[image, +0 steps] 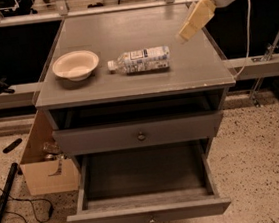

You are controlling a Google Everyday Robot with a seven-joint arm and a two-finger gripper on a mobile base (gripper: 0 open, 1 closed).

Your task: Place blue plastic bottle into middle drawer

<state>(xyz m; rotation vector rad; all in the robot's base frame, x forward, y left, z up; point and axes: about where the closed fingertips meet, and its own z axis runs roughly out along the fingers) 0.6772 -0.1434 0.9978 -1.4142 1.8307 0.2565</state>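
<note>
Cabinet top (120, 32), bowl (76, 65), blue plastic bottle (140, 60) lying beside, gripper (187, 32) above far corner
</note>
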